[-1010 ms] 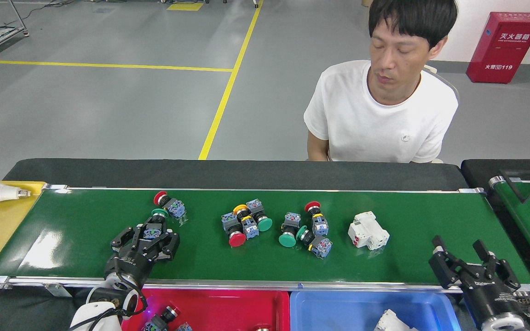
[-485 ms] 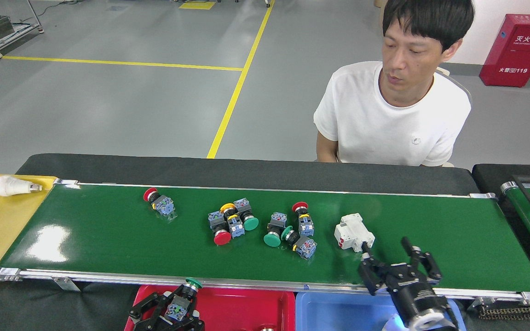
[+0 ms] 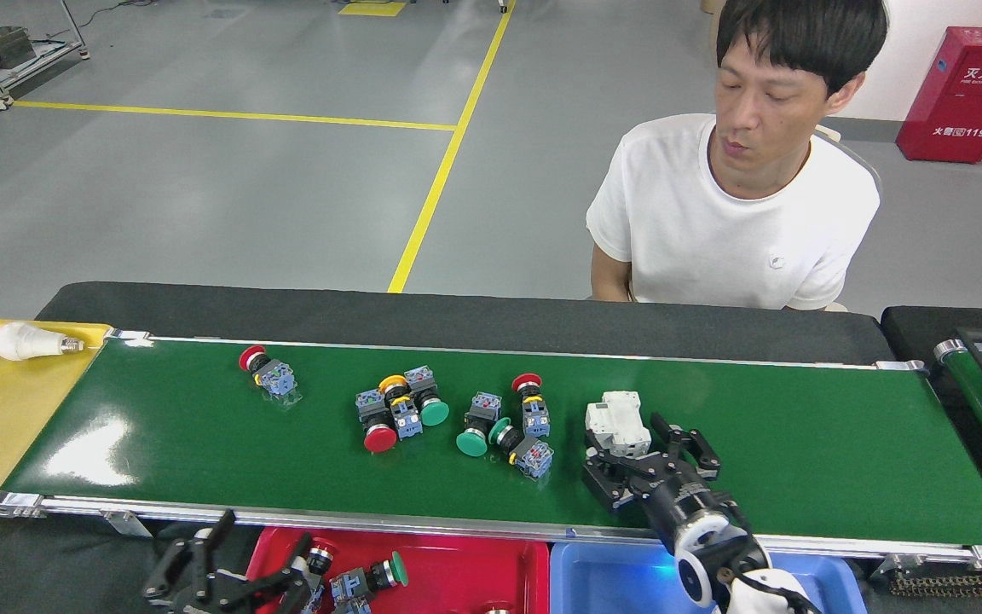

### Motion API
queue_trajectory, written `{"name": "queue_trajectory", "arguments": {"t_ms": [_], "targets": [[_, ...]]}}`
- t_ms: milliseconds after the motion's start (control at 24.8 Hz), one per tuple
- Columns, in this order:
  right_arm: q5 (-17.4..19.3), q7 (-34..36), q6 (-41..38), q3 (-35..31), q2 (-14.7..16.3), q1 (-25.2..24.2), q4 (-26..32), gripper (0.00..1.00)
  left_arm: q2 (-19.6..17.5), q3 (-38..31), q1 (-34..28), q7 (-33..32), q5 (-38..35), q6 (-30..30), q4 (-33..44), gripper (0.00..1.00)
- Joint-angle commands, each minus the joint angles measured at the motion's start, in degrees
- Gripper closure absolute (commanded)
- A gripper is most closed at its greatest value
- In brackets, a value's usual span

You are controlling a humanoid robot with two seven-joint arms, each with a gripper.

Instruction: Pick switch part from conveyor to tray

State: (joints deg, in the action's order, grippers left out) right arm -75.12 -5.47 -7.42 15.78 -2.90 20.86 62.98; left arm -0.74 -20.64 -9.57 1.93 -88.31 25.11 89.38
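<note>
White boxy switch part (image 3: 616, 424) lies on the conveyor (image 3: 798, 443).

Left claw (image 3: 231, 567) spread wide, low; right claw (image 3: 640, 456) splayed, reaching forward.

The conveyor (image 3: 798, 443) belt is glossy dark green with silver metal side rails. The red tray (image 3: 457, 563) and blue tray (image 3: 602, 571) look like smooth plastic. The floor (image 3: 201, 188) is smooth grey.

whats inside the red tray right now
Push-button switch parts, one with a green cap, lie in the red tray. The left gripper and the frame's edge hide the rest.
</note>
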Motion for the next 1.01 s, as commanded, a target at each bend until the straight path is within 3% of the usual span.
{"name": "queue_trajectory", "arguments": {"t_ms": [0,121,242,363,404,565,687,929,969], "targets": [[0.4,0.0,0.5,1.4,-1.1,3.3,-3.4,0.25,-0.6,-1.1,1.2,-0.2,0.6,-1.2,-1.3,0.00],[0.5,0.2,-1.1,2.4,-1.6,4.7,-5.2,0.70,-1.1,-0.8,1.6,-0.2,0.9,-1.2,-1.3,0.00],[0.9,0.1,-3.7,2.3,-1.4,5.1,-5.0,0.78,-1.2,0.1,1.6,-0.3,0.5,-1.0,-0.2,0.00],[2.7,-0.5,-8.6,2.1,-0.8,4.1,-0.7,0.77,-1.2,4.0,2.9,-0.3,0.1,-1.4,-0.1,0.00],[4.2,-1.3,-11.7,1.9,0.7,2.8,2.0,0.77,-1.3,5.4,3.8,-0.3,-0.2,-1.6,-0.3,0.00],[14.0,-4.9,-27.3,1.2,10.6,-6.5,17.3,0.75,-0.7,6.8,8.2,-0.5,-5.2,-2.0,-3.1,0.00],[19.0,-5.0,-37.6,-0.5,16.3,-13.9,25.5,0.74,-0.3,8.0,12.4,-0.5,-8.0,-3.4,-7.0,0.00],[19.6,-5.1,-37.6,-3.1,16.9,-23.9,29.3,0.71,-1.2,11.0,20.0,-0.5,-8.3,-7.1,-16.8,0.00],[19.6,-5.2,-37.6,-3.2,17.1,-25.3,29.7,0.67,-1.3,11.2,21.7,-0.5,-8.3,-7.2,-19.1,0.00]]}}
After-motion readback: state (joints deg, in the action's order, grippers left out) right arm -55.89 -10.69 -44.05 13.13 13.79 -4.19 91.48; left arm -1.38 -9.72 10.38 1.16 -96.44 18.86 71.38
